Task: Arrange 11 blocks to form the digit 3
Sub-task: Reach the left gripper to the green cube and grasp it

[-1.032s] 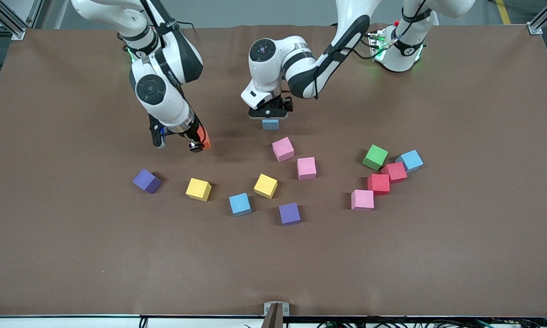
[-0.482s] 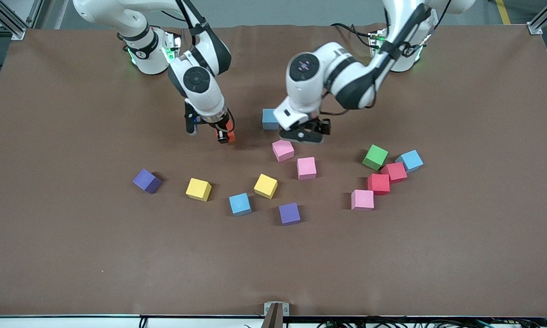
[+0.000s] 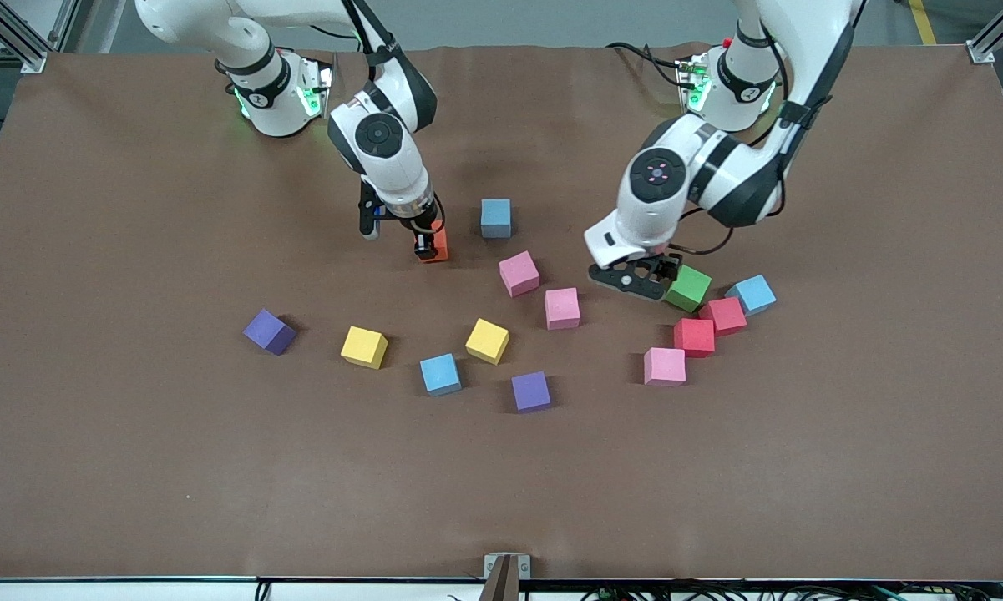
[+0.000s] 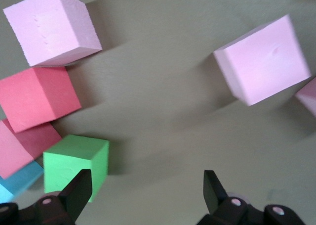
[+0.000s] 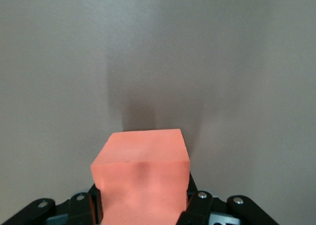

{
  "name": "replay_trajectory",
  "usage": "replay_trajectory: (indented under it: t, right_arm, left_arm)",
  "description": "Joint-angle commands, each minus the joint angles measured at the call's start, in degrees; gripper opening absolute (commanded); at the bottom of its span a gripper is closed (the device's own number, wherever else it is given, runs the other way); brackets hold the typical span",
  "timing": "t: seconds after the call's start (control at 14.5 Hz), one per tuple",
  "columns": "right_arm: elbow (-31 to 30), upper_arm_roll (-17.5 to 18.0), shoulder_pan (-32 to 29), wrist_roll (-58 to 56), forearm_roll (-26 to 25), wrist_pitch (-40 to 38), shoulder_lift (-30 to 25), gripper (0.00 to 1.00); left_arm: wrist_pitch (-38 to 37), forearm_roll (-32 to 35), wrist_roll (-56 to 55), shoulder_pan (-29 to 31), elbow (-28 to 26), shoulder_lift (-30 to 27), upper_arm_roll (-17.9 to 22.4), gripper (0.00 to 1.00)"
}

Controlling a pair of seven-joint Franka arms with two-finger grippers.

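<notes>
My right gripper [image 3: 428, 244] is shut on an orange block [image 3: 439, 244], which shows at the bottom of the right wrist view [image 5: 140, 178], and holds it just over the mat beside a lone blue block [image 3: 496, 218]. My left gripper [image 3: 636, 280] is open and empty, well above the mat beside a green block [image 3: 688, 288]. In the left wrist view one of its fingers [image 4: 76, 193] sits next to the green block [image 4: 74, 164]. Loose blocks lie scattered nearer the front camera: two pink [image 3: 519, 273], yellow [image 3: 488, 340], purple [image 3: 531, 391]. No digit 3 figure shows.
By the green block lie two red blocks [image 3: 695, 335], a blue one [image 3: 752, 294] and a pink one [image 3: 665, 366]. Toward the right arm's end lie a purple block [image 3: 269, 331], a yellow one [image 3: 364, 346] and a blue one [image 3: 440, 373].
My left gripper let go of the blue block and swung toward the left arm's end, and is still moving near the green block. My right gripper carried the orange block toward the blue block.
</notes>
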Motion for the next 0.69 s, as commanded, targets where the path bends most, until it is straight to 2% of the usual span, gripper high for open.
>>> replay_trajectory:
  t: [0.0, 0.28, 0.48, 0.62]
  right_arm:
    - [-2.34, -0.13, 2.29, 1.27, 2.27, 2.21, -0.91, 0.0]
    - [-2.25, -0.21, 6.42, 1.27, 6.22, 2.12, -0.03, 0.0]
    - [-1.99, -0.21, 7.13, 1.27, 6.66, 2.47, 1.2, 0.0]
    - [-1.81, -0.13, 7.04, 1.27, 6.75, 2.48, 1.29, 0.0]
  left_arm:
    - [6.35, -0.05, 7.62, 3.81, -7.29, -4.51, -0.44, 0.99]
    - [15.76, 0.99, 12.64, 8.12, -12.04, -4.07, -0.35, 0.99]
    - [17.71, 6.79, 15.19, 12.52, -13.45, -3.28, -0.44, 0.99]
    - [19.47, 7.15, 17.22, 13.41, -13.98, -2.58, -0.44, 0.99]
